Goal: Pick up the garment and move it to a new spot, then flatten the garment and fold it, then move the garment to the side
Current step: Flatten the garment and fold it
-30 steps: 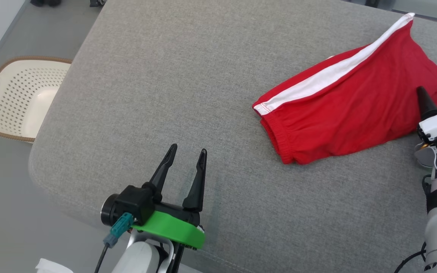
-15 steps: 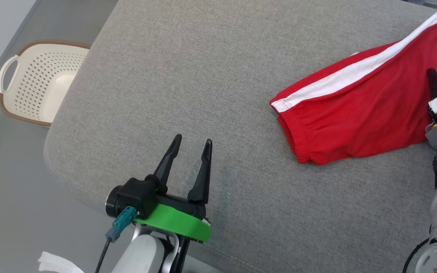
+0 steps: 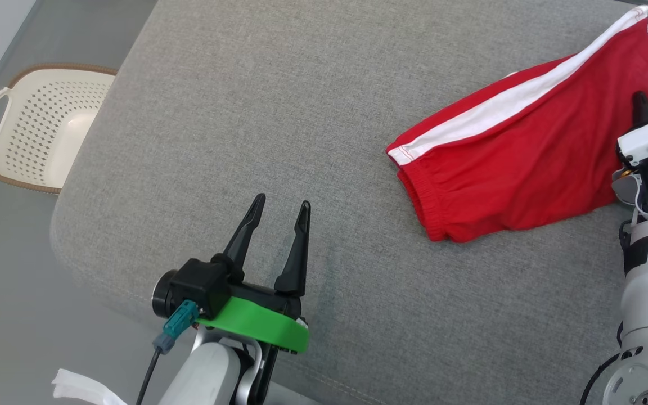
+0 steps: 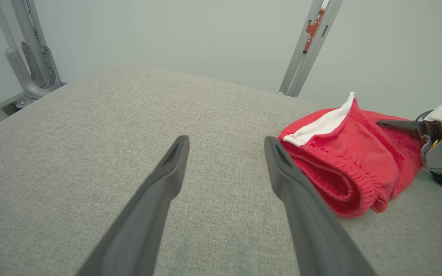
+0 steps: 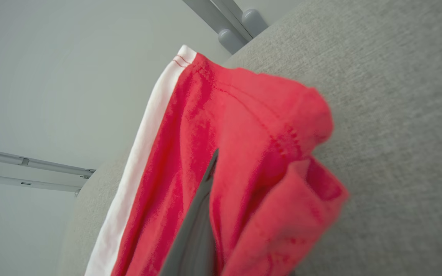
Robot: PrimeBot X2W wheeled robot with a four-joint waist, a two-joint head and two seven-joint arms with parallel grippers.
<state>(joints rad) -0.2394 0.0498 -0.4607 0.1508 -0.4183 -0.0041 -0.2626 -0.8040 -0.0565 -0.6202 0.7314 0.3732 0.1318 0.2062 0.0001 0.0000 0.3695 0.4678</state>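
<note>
Pinching the red shorts (image 3: 526,152) with my right fingers (image 3: 641,109).
The shorts lie at the right of the grey cushion (image 3: 301,112); my left fingers (image 3: 299,242) stand wide apart and empty, well away.

grey cushion (image 3: 301,112) carries red shorts (image 3: 526,157) (white stripe).
</note>
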